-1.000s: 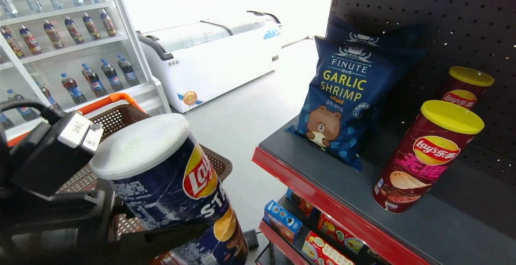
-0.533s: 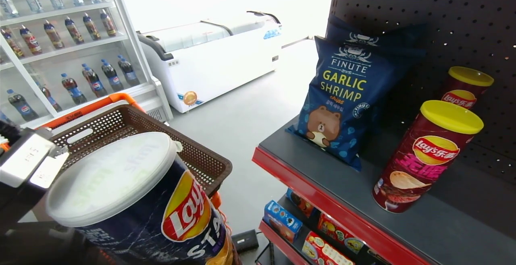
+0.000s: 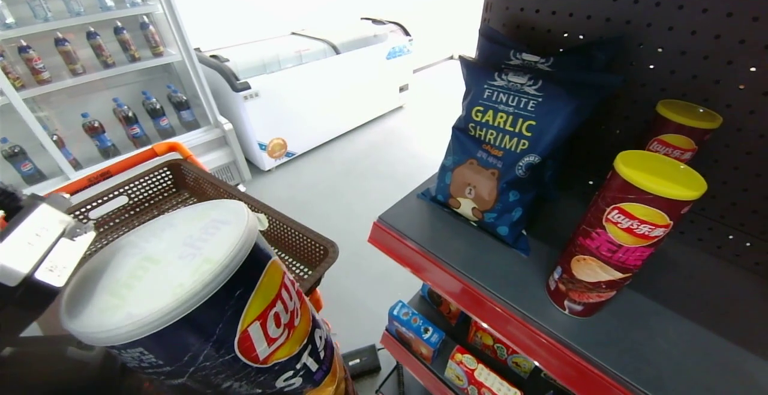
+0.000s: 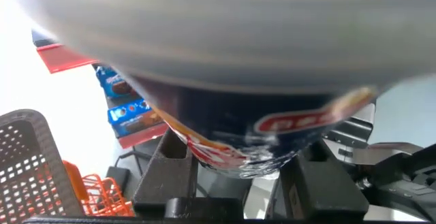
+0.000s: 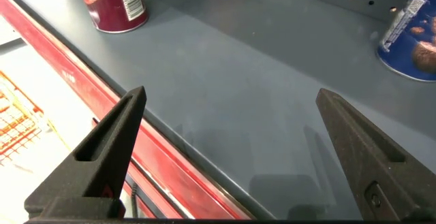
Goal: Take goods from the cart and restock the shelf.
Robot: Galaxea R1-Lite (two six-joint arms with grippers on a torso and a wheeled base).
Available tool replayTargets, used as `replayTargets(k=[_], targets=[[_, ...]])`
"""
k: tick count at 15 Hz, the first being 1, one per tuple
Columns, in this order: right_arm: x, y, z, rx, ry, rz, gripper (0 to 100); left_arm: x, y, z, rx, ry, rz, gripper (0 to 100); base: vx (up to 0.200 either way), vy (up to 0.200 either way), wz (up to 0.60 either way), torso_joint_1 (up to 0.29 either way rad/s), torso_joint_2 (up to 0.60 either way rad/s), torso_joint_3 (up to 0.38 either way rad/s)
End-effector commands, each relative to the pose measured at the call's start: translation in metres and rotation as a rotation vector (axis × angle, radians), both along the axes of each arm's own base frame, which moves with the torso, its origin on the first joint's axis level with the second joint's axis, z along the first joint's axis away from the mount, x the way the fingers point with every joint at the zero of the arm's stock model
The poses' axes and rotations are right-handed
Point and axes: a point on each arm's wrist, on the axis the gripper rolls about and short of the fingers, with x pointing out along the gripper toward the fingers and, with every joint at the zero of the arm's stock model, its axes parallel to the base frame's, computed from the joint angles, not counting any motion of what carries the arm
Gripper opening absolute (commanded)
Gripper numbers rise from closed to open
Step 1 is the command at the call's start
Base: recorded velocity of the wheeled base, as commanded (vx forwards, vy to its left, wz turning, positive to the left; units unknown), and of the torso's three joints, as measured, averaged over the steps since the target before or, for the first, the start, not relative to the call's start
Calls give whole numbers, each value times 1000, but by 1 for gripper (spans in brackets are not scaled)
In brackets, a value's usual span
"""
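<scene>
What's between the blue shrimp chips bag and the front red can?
Nothing: the head view shows only bare shelf between the shrimp chips bag and front red can.

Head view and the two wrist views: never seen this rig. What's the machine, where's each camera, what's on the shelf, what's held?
A wheeled two-armed robot. One camera on its head, one on each wrist. The left gripper is shut on a dark blue chip canister with a white lid, near the brown perforated cart basket. The right gripper is open over the dark grey shelf with a red edge, which carries a dark blue snack bag and two maroon canisters with yellow lids.
</scene>
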Motion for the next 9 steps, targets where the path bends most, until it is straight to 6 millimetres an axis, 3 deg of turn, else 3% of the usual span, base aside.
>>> replayTargets(k=[1,2,9], targets=[[0,0,0,-1,2,0,100,1,0,-1,2,4,2,0,0,0,-600,-2,2,12],[0,0,0,-1,2,0,100,1,-1,-1,3,5,2,0,0,0,-600,12,12,7],[0,0,0,-1,2,0,100,-1,-2,1,-11,9,-43,0,0,0,0,0,0,0]])
